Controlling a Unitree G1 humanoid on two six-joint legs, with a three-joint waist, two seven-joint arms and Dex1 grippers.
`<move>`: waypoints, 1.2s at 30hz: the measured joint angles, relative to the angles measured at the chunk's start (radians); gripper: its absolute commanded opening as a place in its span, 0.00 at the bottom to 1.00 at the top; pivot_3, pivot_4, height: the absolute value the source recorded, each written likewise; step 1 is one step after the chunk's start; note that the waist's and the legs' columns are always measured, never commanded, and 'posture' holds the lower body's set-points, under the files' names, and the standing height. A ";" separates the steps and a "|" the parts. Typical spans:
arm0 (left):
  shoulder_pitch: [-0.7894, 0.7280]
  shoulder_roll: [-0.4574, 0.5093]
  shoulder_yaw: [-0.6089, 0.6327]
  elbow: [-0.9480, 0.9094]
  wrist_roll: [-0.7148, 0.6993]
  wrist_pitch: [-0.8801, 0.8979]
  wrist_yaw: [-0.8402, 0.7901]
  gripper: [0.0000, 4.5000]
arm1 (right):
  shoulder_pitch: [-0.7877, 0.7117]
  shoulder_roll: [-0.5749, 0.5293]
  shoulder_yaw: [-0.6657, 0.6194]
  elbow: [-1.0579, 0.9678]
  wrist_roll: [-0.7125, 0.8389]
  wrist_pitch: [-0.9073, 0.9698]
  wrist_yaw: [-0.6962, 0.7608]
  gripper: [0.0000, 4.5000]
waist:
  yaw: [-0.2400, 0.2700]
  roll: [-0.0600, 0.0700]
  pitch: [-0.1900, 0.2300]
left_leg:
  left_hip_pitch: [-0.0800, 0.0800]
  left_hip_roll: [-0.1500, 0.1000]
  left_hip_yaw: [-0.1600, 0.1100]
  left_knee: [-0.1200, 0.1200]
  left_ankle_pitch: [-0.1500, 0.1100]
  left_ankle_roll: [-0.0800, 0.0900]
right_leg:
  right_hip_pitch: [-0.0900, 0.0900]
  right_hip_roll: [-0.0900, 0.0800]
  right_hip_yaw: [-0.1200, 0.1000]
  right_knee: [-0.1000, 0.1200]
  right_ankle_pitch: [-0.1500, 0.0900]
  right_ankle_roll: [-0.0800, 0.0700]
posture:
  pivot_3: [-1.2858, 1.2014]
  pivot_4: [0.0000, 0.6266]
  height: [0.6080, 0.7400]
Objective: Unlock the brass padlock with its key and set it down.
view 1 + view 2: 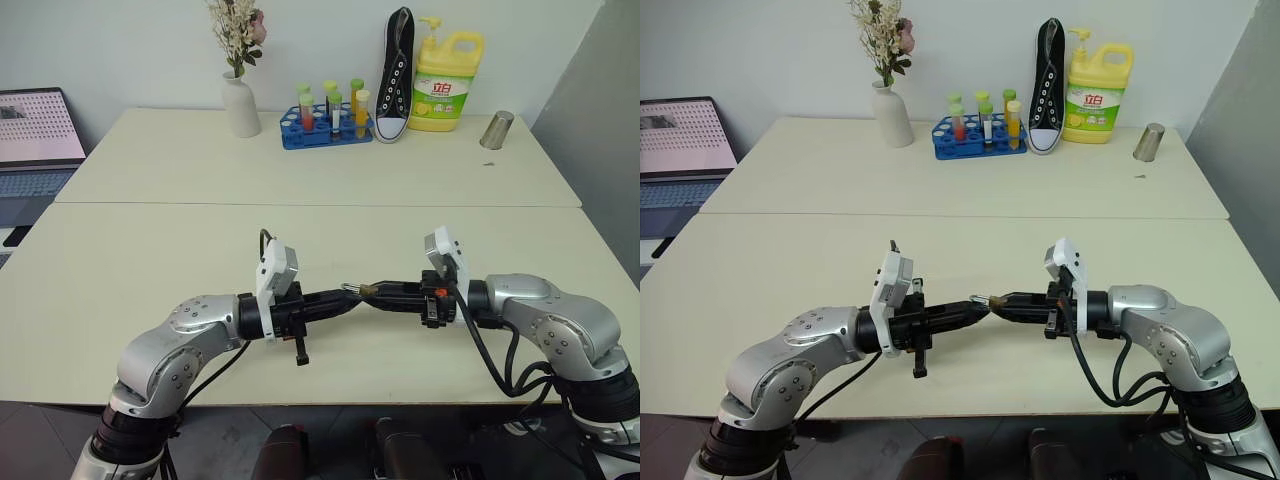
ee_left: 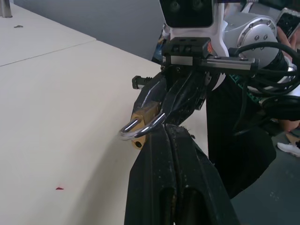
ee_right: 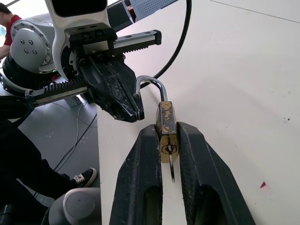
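Your right gripper (image 3: 168, 140) clamps the brass padlock (image 3: 166, 126) above the near table (image 1: 150, 260), key (image 3: 171, 169) in its keyhole, while your clenched left gripper (image 2: 165, 129) meets its shackle (image 2: 136, 129).

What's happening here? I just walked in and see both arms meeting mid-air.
The right end effector is shut on the brass padlock, held above the table with the key in its keyhole. The left end effector, shut, is at the silver shackle, which looks swung free at one end. The padlock isn't set down yet.

Both tools (image 1: 340, 300) (image 1: 385, 294) tip-to-tip at the brass padlock (image 1: 362, 290) above table (image 1: 150, 260)
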 measured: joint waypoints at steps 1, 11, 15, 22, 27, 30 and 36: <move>-0.004 0.000 0.008 0.000 -0.007 0.006 0.010 0.00 | 0.000 0.000 0.000 0.000 0.000 0.000 0.001 0.03 | 0.000 0.000 0.000 | 0.000 0.000 0.000 0.000 0.000 0.000 | 0.000 0.000 0.000 0.000 0.000 0.000 | 0.52 0.24 1.00; -0.008 0.000 0.021 0.000 -0.016 0.008 0.031 0.00 | 0.000 0.000 0.000 0.000 0.000 0.000 0.002 0.03 | 0.000 0.000 0.000 | 0.000 0.000 0.000 0.000 0.000 0.000 | 0.000 0.000 0.000 0.000 0.000 0.000 | 0.52 0.24 1.00; -0.008 0.005 0.020 0.000 -0.016 0.008 0.026 0.00 | 0.000 0.000 0.000 0.000 0.000 0.000 0.002 0.03 | 0.000 0.000 0.000 | 0.000 0.000 0.000 0.000 0.000 0.000 | 0.000 0.000 0.000 0.000 0.000 0.000 | 0.52 0.24 1.00; 0.029 0.103 -0.028 -0.049 0.134 -0.143 -0.069 0.00 | -0.004 0.000 0.000 0.008 -0.002 0.000 0.000 0.03 | 0.000 0.001 0.000 | 0.000 0.000 0.001 -0.001 0.000 0.000 | 0.000 0.000 0.001 0.000 0.000 -0.001 | 0.52 0.24 1.00; 0.102 0.164 -0.085 -0.038 0.377 -0.432 -0.142 0.04 | -0.014 -0.010 -0.002 0.025 0.001 0.025 -0.001 0.03 | 0.001 0.001 0.001 | 0.000 0.000 0.001 -0.001 0.000 0.000 | 0.000 -0.001 0.001 0.000 -0.001 -0.001 | 0.52 0.24 1.00; 0.118 0.159 -0.088 0.065 0.518 -0.667 -0.140 0.20 | -0.037 -0.030 0.000 0.050 0.039 0.158 -0.014 0.03 | 0.001 0.001 0.001 | 0.000 0.000 0.001 -0.001 0.000 0.000 | 0.000 -0.005 0.000 0.000 -0.001 -0.002 | 0.52 0.24 1.00; 0.130 0.155 -0.084 0.188 0.591 -0.868 -0.148 0.63 | -0.063 -0.005 0.024 0.116 0.069 0.321 -0.067 0.03 | 0.001 0.001 0.001 | -0.001 0.000 0.001 -0.001 0.000 0.000 | -0.001 -0.005 0.000 -0.001 -0.001 -0.002 | 0.52 0.24 1.00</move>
